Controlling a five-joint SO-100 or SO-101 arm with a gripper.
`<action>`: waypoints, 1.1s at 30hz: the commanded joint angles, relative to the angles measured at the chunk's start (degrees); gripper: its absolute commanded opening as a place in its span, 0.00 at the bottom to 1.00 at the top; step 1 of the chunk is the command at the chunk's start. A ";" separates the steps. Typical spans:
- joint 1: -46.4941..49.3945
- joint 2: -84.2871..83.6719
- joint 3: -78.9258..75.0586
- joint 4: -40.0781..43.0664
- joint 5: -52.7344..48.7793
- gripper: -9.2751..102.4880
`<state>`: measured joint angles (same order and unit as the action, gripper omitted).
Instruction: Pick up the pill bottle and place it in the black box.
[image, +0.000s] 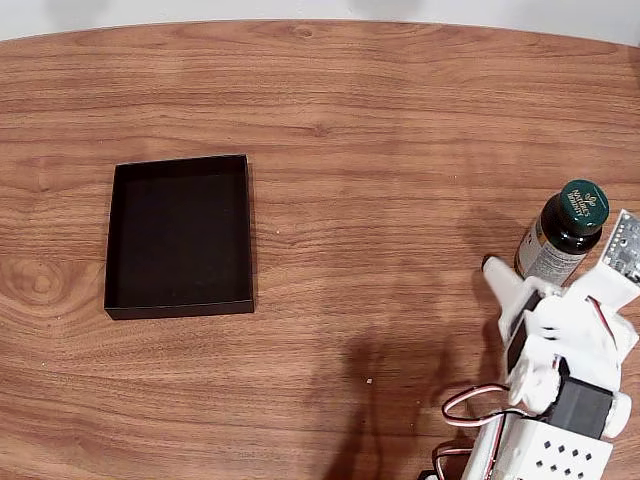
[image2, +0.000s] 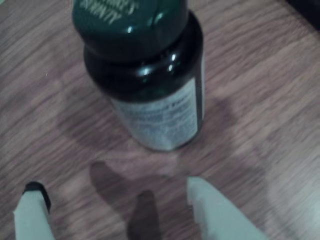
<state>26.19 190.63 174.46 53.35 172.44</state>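
The pill bottle (image2: 150, 85) is looking like glossy, dark green translucent plastic, its smooth cap catching highlights above a matt white paper label. The table (image: 380, 150) under it is showing satin wood grain. The black box (image: 180, 237) is appearing matt. The gripper (image2: 115, 210) is showing smooth white plastic.

In the wrist view the pill bottle (image2: 150, 75) is cut off by the top edge, so part of its cap lettering is lost, and the label print is too blurred to read. Below the bottle, the two claw fingers (image2: 220, 215) run off the bottom edge. In the fixed view the arm below the pill bottle (image: 565, 232) hides its lower part, and one claw tip there can be made out.
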 joint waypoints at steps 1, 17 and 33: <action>0.53 0.70 -0.88 -5.36 0.97 0.40; 2.64 0.26 -0.88 -9.05 -0.44 0.45; 4.57 -12.39 -0.88 -24.08 1.41 0.46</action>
<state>30.23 179.03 174.46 31.55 173.14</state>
